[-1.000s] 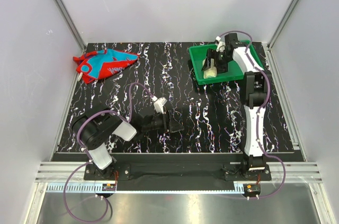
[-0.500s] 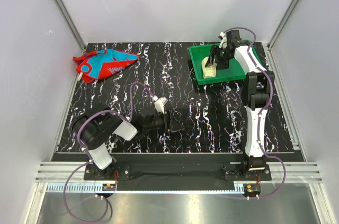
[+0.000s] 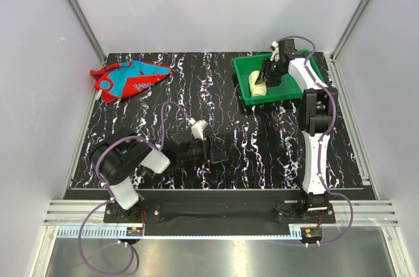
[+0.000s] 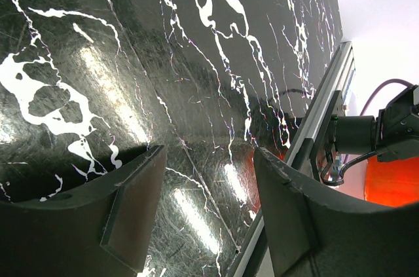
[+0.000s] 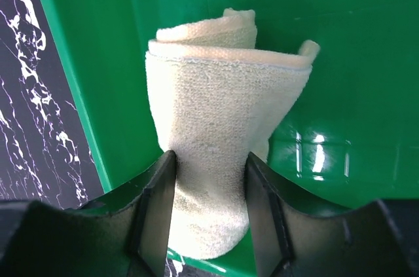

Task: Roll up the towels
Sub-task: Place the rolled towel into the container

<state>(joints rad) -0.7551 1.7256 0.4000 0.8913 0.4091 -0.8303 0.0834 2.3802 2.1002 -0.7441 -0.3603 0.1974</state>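
Right gripper (image 5: 208, 159) pinched the rolled pale yellow towel (image 5: 222, 93) from both sides, a contact only the right wrist view showed (overhead, the wrist covered it). That roll lay just beside a wall of the green tray (image 5: 85, 61), at the two o'clock corner of the table (image 3: 262, 139). Near six o'clock the left gripper (image 4: 209, 152) hung open, nothing between its fingers, low over the marble. Open surface lay between the arms. At ten o'clock, near the far-left edge, the red towel (image 3: 129, 78) lay crumpled and unrolled, teal-patterned.
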